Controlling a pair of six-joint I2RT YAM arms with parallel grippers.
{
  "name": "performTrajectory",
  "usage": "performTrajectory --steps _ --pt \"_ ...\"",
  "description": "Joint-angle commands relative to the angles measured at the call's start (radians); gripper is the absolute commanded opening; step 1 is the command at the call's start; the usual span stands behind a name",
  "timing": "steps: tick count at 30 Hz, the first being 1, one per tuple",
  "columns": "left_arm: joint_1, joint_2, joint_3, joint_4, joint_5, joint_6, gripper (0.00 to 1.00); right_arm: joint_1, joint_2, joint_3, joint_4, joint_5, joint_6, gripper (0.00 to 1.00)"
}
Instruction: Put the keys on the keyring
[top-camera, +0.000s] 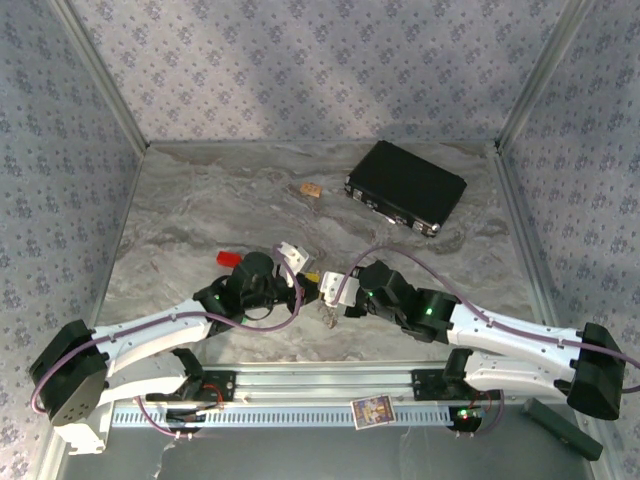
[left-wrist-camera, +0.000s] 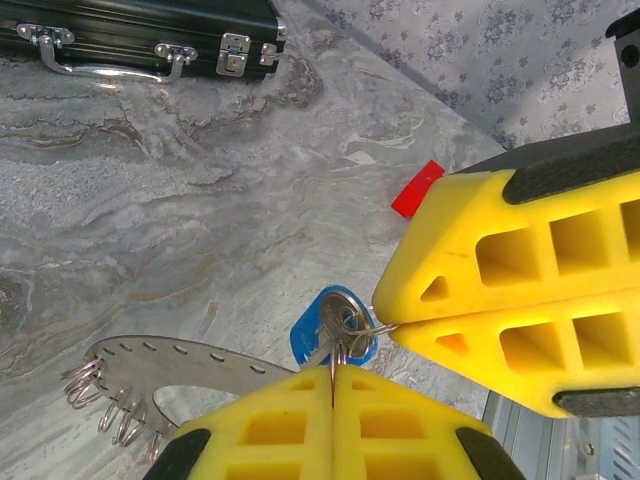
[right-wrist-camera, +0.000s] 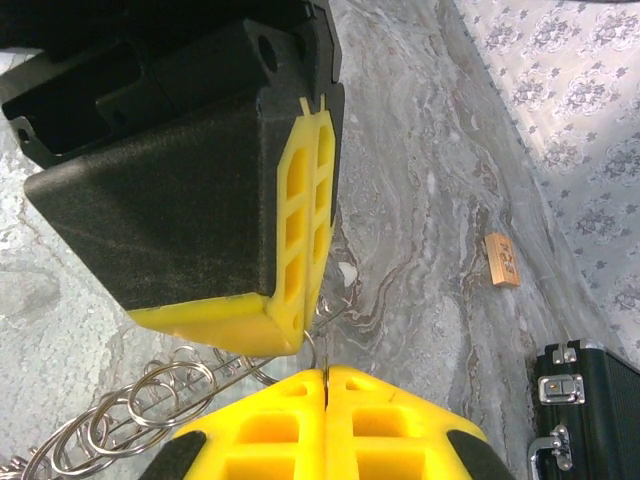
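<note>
My left gripper (left-wrist-camera: 333, 370) and right gripper (left-wrist-camera: 386, 326) meet tip to tip above the table's near middle. Both are shut on thin wire of a small split ring (left-wrist-camera: 352, 338). A silver key with a blue plastic head (left-wrist-camera: 312, 330) hangs on that wire between the two tips. The keyring (left-wrist-camera: 170, 362), a flat silvery band with a row of holes, runs off to the left behind my left fingers, and several small split rings (left-wrist-camera: 100, 400) dangle from it. In the right wrist view my right gripper (right-wrist-camera: 327, 372) pinches the wire just under the left gripper's yellow fingers (right-wrist-camera: 305, 200).
A black case (top-camera: 405, 187) with metal latches lies at the back right. A small tan block (top-camera: 311, 188) sits left of it. A red piece (top-camera: 230, 257) lies by the left arm's wrist. Patterned walls enclose the marbled table (top-camera: 200, 200).
</note>
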Motion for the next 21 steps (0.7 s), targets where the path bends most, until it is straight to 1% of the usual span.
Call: performTrajectory --steps 1,11,21 --pt "-0.001 0.004 0.039 0.04 -0.003 -0.002 0.0 0.008 -0.004 0.008 -0.028 0.0 -0.009 0.0" --pt "-0.001 0.004 0.039 0.044 -0.005 -0.004 0.0 0.011 0.003 0.007 -0.04 -0.029 -0.008 0.0" --pt "-0.001 0.004 0.038 0.045 -0.003 -0.003 0.0 0.013 0.013 0.009 -0.042 -0.031 -0.005 0.0"
